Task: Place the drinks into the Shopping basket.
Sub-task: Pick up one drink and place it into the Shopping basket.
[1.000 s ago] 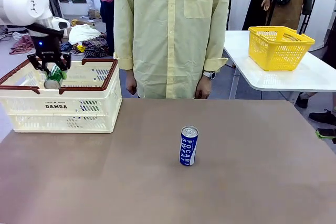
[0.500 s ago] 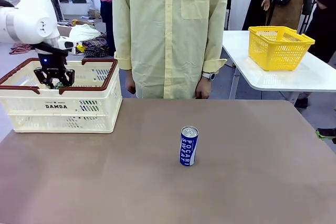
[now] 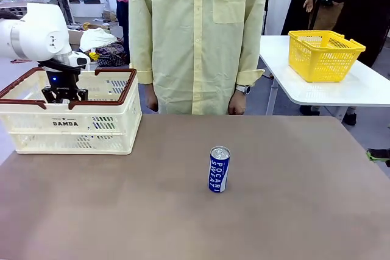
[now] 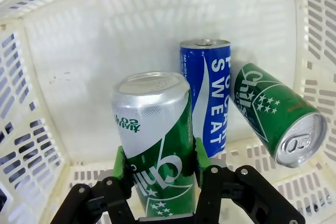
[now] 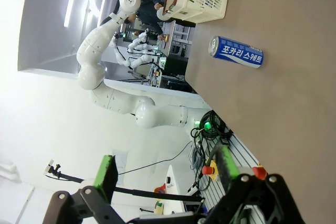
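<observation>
While the DAMDA shopping basket [image 3: 73,123] sits at the table's [image 3: 183,223] left, left gripper [image 4: 157,169] inside it clamps a green-and-white can [image 4: 155,140]; right gripper [image 5: 165,179] gapes empty; blue Pocari Sweat can [image 3: 219,169] stands mid-table.

"DAMDA" on basket [image 3: 73,127]; "POCARI SWEAT" on blue can [image 3: 219,169]

White side table [image 3: 341,92] behind

Glossy metal green can [image 4: 157,156], dull silver top; slotted matt plastic Shopping basket [image 4: 79,40]; smooth matt table [image 3: 274,211].
</observation>
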`<state>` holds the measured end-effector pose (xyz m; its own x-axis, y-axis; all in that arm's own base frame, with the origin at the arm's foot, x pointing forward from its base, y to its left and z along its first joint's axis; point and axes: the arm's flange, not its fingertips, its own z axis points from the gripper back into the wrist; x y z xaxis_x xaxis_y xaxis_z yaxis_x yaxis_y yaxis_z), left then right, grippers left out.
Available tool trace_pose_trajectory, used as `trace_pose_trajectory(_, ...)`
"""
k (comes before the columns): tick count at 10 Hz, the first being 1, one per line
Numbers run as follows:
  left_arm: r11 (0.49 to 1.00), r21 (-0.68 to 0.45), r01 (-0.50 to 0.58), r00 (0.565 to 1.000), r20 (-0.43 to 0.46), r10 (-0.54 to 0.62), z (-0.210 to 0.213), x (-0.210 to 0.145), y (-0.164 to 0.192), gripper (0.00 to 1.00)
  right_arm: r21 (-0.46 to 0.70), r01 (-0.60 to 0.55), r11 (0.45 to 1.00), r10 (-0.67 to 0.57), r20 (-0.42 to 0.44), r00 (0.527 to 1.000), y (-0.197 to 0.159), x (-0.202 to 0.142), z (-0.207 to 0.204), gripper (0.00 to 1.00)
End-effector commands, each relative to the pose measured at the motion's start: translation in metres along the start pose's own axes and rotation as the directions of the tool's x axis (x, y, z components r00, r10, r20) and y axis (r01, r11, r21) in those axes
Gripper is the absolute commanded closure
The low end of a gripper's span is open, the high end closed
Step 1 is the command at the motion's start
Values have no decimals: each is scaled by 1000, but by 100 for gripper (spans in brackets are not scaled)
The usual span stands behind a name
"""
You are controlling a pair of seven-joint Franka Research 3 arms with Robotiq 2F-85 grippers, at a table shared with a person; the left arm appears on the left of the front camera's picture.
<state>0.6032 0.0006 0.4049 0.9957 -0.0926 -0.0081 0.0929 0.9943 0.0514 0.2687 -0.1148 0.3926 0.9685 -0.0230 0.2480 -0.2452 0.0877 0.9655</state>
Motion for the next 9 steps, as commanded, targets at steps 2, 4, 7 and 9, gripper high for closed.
trace_pose_trajectory(2, 1000, -30, 10, 1000, 24, -10, 5, -1, 4, 9, 6, 11, 1000, -11, -5, 1000, 4, 0, 0, 0)
trace_pose_trajectory(4, 1000, -23, 4, 1000, 23, -3, 4, -2, 4, 0, 6, 11, 1000, -11, -5, 1000, 4, 0, 0, 0)
trace_pose_trajectory(7, 1000, -24, -16, 999, 50, 17, 13, -7, 9, 0, 6, 11, 1000, -11, -5, 1000, 4, 0, 0, 0)
trace_pose_trajectory(9, 997, -70, -10, 993, 118, 18, 38, -26, 10, 0, 6, 11, 1000, -11, -5, 1000, 4, 0, 0, 0)
